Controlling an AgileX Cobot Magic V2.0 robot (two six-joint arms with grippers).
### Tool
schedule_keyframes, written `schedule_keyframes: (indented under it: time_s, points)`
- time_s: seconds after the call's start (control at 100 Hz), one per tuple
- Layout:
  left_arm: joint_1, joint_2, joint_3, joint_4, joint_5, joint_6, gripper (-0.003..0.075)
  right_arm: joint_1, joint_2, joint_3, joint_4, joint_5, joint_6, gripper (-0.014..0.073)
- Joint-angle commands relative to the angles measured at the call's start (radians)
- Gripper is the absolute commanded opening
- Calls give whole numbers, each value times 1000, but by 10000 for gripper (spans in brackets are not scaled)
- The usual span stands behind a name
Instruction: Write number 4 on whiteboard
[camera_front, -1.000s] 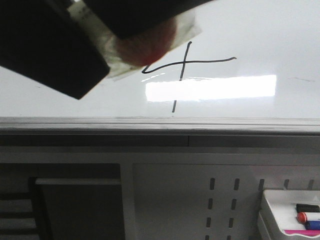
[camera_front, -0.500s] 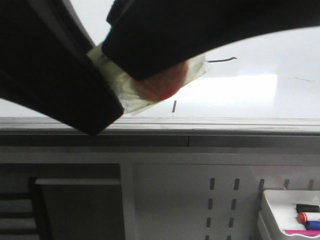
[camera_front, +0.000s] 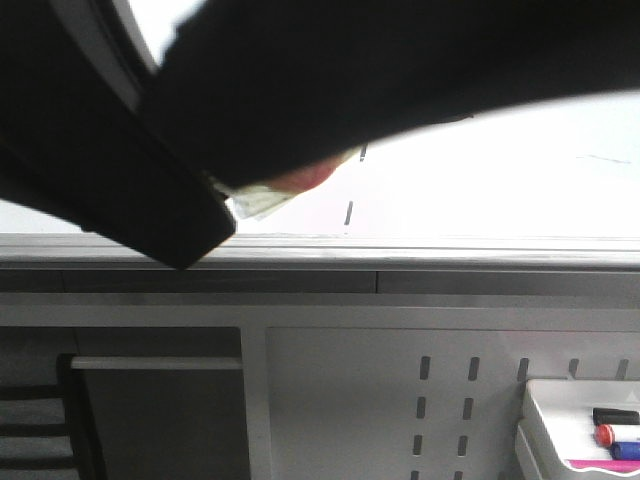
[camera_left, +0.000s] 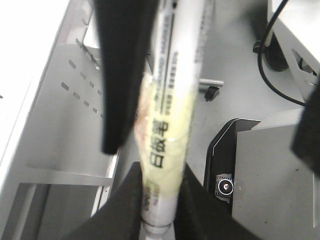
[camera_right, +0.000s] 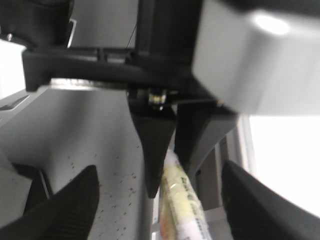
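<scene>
Front view | number 4 vertical stroke upright on whiteboard | left pincer grasping marker | right pincer released

In the front view a dark arm fills the upper left and hides most of the number 4; only two short pieces of its vertical line and a sliver of the bar's end show on the whiteboard, whose surface is washed out by glare. The left end effector grips a marker whose tip and far end run out of the left wrist view. The right end effector is blurred and cropped, but its fingertips can be seen.
</scene>
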Motion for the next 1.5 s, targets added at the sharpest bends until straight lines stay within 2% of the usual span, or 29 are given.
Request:
schedule_keyframes:
  time_s: [0.0,0.27,0.39,0.49,0.67,0.85,0.97,1.12,1.25,1.49]
  points:
    - [1,-16,-28,-14,-46,-15,-20,2,-48,-36,18,-104,0,491]
    - [1,-16,-28,-14,-45,-15,-20,-5,-171,-36,14,-182,0,491]
    - [1,-16,-28,-14,-51,-15,-20,-56,-233,-36,14,-214,52,469]
    - [1,-16,-16,-14,-83,-31,-20,-130,-273,-36,14,-203,127,335]
    - [1,-16,37,-14,-218,-166,-20,-266,-312,-34,14,-72,185,-70]
    - [7,-6,109,-14,-472,-384,-20,-311,-328,-9,20,-41,192,-63]
    - [38,43,125,-23,-574,-484,-20,-311,-339,14,22,-65,194,-63]
    - [90,140,125,-66,-674,-492,-20,-311,-340,16,22,-67,194,-63]
    - [145,193,125,-165,-832,-492,-20,-311,-341,16,22,-67,194,-63]
    - [218,235,120,-203,-1016,-488,-20,-312,-341,16,22,-67,196,-63]
